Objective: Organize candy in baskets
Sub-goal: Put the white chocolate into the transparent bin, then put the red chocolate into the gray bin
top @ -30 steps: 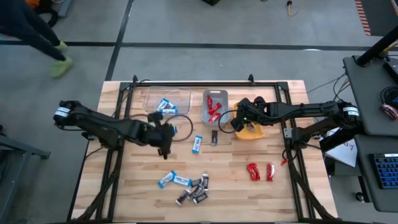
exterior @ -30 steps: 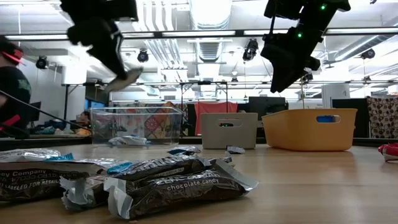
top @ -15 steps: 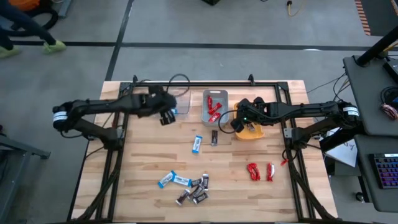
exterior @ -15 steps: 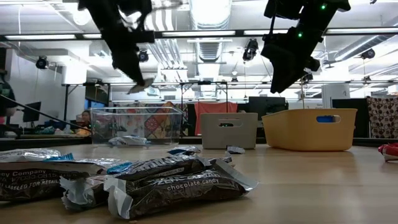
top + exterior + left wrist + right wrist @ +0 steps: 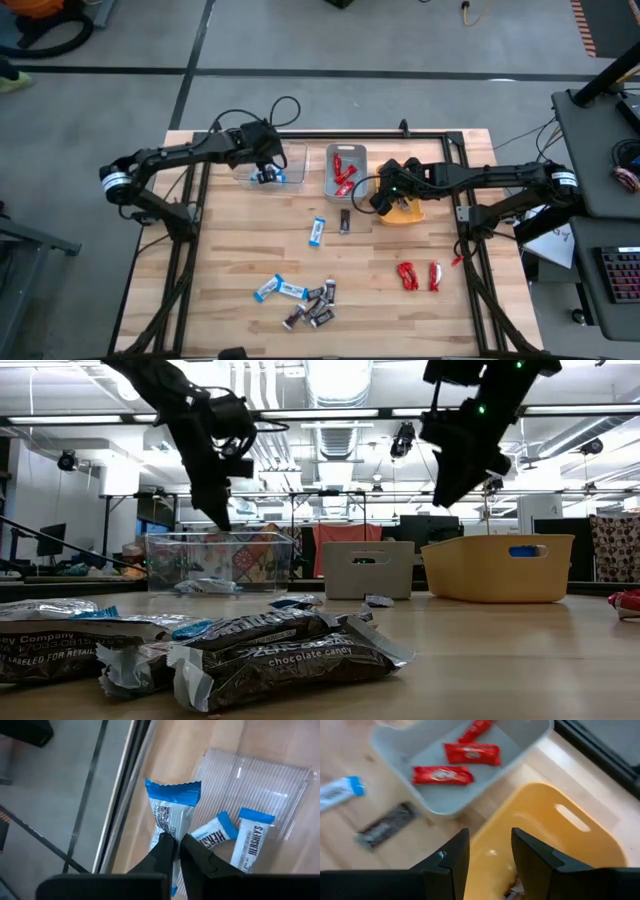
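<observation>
While over the clear bin (image 5: 268, 163), left gripper (image 5: 177, 841) pinches a blue-and-white bar (image 5: 172, 812) | light, crinkly, slippery wrapper; hold mid-body | right gripper (image 5: 489, 840) parted above the yellow bin (image 5: 560, 830).

the wooden table (image 5: 370, 300) is made of light planks. it sits on a black metal frame (image 5: 330, 133) that runs along its far edge. the floor (image 5: 300, 40) around it is grey, with a dark line (image 5: 350, 73) across it. on the right is a dark desk (image 5: 600, 150) with a keyboard (image 5: 620, 275) near its corner. past the table, the room has long ceiling lights (image 5: 300, 414), silver pipes (image 5: 335, 385), and a red cloth (image 5: 335, 540) hanging far back.
</observation>
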